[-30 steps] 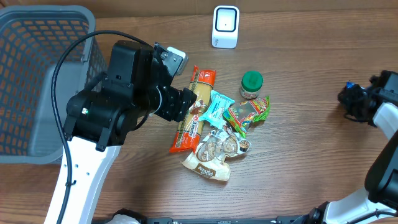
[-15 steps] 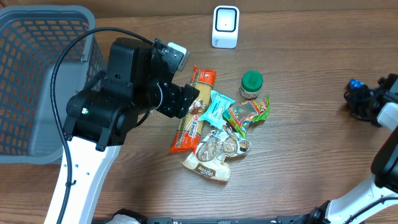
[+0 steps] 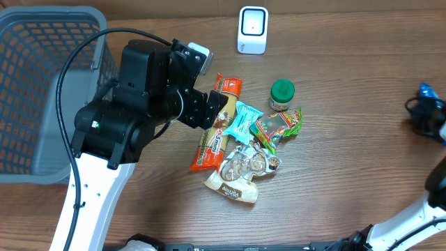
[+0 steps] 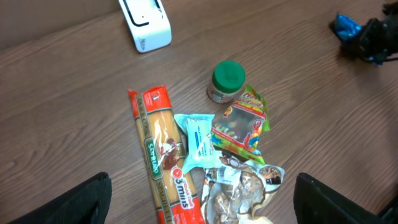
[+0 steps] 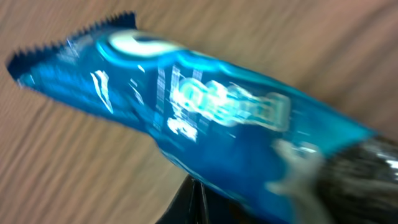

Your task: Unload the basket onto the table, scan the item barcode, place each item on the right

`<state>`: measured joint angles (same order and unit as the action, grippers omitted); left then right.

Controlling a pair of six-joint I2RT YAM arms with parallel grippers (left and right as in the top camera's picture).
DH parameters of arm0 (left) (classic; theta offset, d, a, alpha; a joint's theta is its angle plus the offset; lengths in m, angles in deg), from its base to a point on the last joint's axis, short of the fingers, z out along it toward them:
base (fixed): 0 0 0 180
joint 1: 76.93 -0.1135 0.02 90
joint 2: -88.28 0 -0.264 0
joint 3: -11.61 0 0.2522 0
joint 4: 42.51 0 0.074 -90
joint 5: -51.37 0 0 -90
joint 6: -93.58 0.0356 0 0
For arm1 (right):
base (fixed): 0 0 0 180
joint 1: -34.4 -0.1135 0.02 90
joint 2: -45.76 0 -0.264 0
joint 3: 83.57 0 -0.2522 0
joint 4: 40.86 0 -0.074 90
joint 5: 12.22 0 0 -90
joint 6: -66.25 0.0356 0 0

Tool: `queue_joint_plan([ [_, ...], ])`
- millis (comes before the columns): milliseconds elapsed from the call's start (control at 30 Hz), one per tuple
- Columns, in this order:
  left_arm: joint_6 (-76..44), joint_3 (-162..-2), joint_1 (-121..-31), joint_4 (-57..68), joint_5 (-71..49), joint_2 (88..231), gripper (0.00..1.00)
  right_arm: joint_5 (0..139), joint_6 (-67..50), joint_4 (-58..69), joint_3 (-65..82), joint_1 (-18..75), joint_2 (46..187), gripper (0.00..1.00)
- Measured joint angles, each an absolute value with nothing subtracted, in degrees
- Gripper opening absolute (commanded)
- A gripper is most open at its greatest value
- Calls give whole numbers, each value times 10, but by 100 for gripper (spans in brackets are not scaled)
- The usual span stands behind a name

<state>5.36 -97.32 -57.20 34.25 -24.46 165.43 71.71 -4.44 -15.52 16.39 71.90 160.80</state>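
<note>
My right gripper (image 5: 198,199) is shut on a blue snack packet (image 5: 211,118), whose glossy face fills the blurred right wrist view. From overhead that gripper (image 3: 426,117) sits at the far right table edge with the blue packet (image 3: 426,89) sticking out of it. The white barcode scanner (image 3: 251,30) stands at the back centre. My left gripper (image 4: 208,202) hangs open above the pile of goods, holding nothing. Under it lie an orange spaghetti pack (image 4: 163,155), a light blue packet (image 4: 198,138) and a clear nut bag (image 4: 239,193).
A green-lidded jar (image 3: 281,93) and a colourful candy bag (image 3: 277,124) lie at the pile's right side. A grey mesh basket (image 3: 42,90) stands at the far left, close to the left arm. The scanner (image 4: 146,22) also shows in the left wrist view.
The right gripper has drawn further right toward the table edge with the blue packet. The left gripper has shifted slightly toward the back and its fingers have spread a little wider.
</note>
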Motion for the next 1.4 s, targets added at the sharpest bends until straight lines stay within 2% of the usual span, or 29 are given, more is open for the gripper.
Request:
queue_joint_plan([
  [300,41,-973,-572,324,-242,1654,88,699,-53,-177,163,793,1608,4],
  [567,37,-973,-572,321,-242,1654,90,614,-67,-170,163,762,1607,4],
  [667,36,-973,-572,330,-242,1654,84,595,-69,-150,163,735,1590,4],
  [767,37,-973,-572,341,-243,1654,78,584,-71,-119,163,706,1534,4],
  [967,49,-970,-572,368,-255,1624,76,591,-75,-57,159,619,1308,5],
  [1000,51,-970,-572,379,-261,1613,76,594,-75,-47,156,602,1280,11],
  [1100,55,-968,-572,420,-291,1565,75,613,-72,-13,145,531,1211,40],
  [1133,55,-959,-572,425,-300,1544,75,617,-77,-1,144,508,1198,53],
  [1167,55,-946,-572,426,-306,1524,75,621,-77,11,143,486,1190,61],
  [1267,52,-879,-572,415,-328,1462,77,633,-78,53,144,434,1190,73],
  [1400,32,-748,-572,348,-349,1391,83,640,-81,84,148,389,1201,75],
])
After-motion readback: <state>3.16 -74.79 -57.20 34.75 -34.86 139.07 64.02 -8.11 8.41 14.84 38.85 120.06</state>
